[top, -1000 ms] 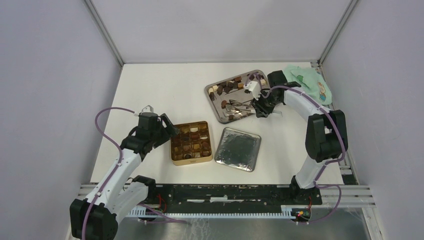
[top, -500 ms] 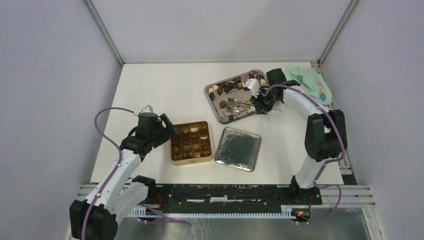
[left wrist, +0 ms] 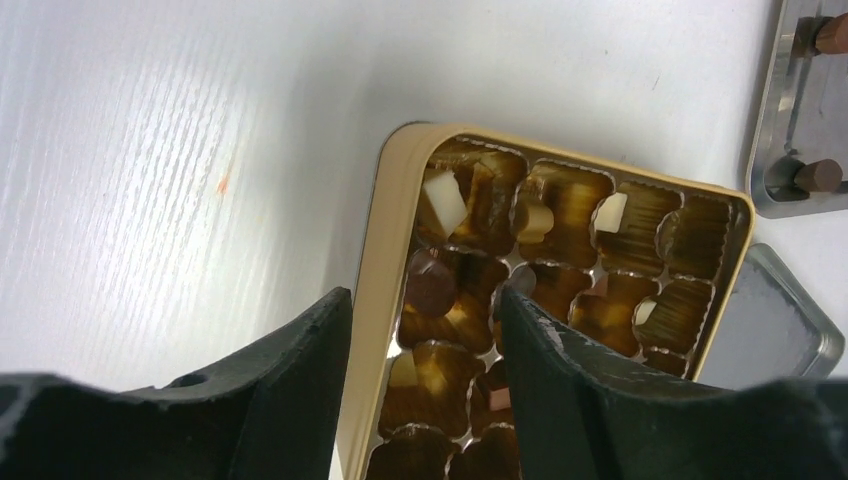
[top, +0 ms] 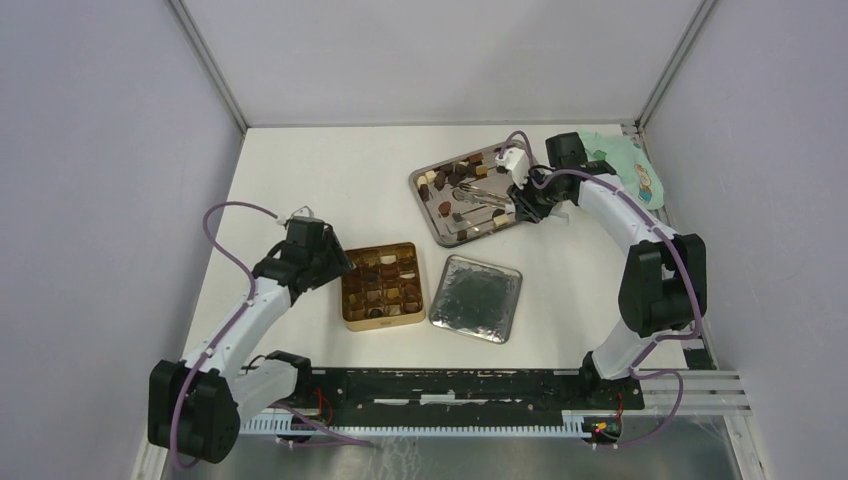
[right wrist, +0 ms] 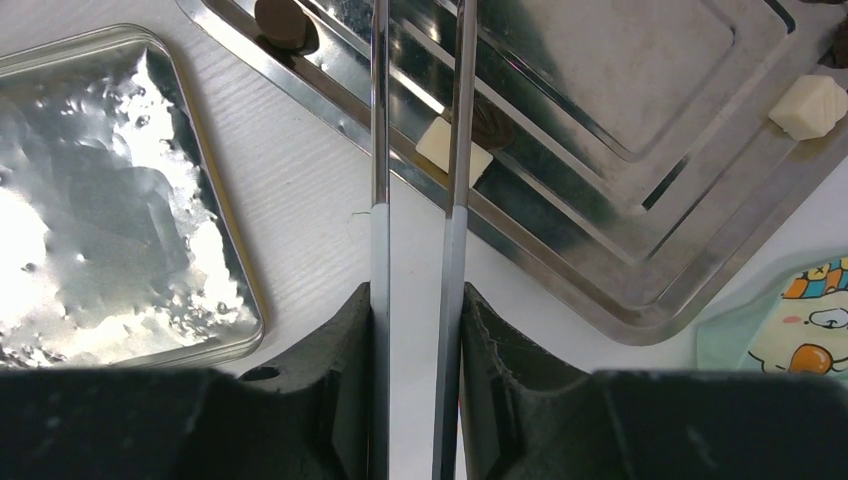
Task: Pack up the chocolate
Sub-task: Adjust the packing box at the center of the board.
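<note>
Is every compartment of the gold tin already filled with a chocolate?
No, the left wrist view shows several compartments of the gold tin empty, while others hold chocolate pieces.

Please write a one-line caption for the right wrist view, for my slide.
Right gripper clamps long silver tongs above the silver metal tray, by a cream-white chocolate cube.

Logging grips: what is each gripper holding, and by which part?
Right gripper: the tongs, both arms squeezed, back from the tips. Left gripper: nothing, jaws open astride the tin wall.
</note>
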{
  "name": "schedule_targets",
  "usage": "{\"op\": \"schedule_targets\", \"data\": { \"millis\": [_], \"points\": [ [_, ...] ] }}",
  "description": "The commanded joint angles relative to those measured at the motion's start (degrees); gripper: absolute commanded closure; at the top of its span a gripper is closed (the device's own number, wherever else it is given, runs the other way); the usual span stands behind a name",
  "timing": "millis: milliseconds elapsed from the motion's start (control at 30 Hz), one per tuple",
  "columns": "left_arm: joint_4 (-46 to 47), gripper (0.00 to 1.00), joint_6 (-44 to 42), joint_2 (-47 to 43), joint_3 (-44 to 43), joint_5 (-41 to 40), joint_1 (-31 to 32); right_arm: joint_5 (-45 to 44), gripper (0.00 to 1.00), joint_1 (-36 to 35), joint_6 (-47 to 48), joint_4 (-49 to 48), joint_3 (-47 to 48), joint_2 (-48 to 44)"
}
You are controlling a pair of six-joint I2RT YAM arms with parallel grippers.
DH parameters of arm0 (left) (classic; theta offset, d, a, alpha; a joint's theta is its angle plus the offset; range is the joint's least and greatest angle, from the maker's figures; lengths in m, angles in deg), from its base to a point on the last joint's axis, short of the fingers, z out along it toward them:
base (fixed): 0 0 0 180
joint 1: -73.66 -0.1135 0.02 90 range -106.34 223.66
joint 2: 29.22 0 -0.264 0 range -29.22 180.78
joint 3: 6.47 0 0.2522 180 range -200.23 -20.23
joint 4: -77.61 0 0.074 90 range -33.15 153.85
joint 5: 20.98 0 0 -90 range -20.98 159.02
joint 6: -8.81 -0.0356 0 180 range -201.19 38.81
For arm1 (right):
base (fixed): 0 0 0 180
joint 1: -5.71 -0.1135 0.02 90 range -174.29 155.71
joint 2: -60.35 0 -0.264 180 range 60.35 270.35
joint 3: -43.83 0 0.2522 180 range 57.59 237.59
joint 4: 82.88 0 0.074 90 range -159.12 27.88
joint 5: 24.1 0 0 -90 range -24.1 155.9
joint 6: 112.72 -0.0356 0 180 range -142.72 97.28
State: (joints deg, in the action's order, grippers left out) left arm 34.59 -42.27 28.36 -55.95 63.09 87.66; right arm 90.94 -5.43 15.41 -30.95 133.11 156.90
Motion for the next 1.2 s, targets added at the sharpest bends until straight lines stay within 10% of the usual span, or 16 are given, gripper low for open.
{"op": "schedule_targets", "data": {
  "millis": [0, 700, 1167],
  "points": [
    [4.05, 0.42, -4.73, 4.50, -4.27, -1.22, 0.16, 2.73, 1.00, 0.21, -1.03, -2.07, -0.16, -2.76],
    [7.49, 0.98, -10.75, 18.22, -8.69, -1.94, 0.15, 7.09, 1.00, 0.21, -0.87, 0.62, 2.60, -5.07],
    [17.17, 0.98, -13.87, 1.01, -2.80, -1.98, 0.78, 14.27, 1.00, 0.22, -0.24, 5.61, 7.66, -6.09]
  ]
}}
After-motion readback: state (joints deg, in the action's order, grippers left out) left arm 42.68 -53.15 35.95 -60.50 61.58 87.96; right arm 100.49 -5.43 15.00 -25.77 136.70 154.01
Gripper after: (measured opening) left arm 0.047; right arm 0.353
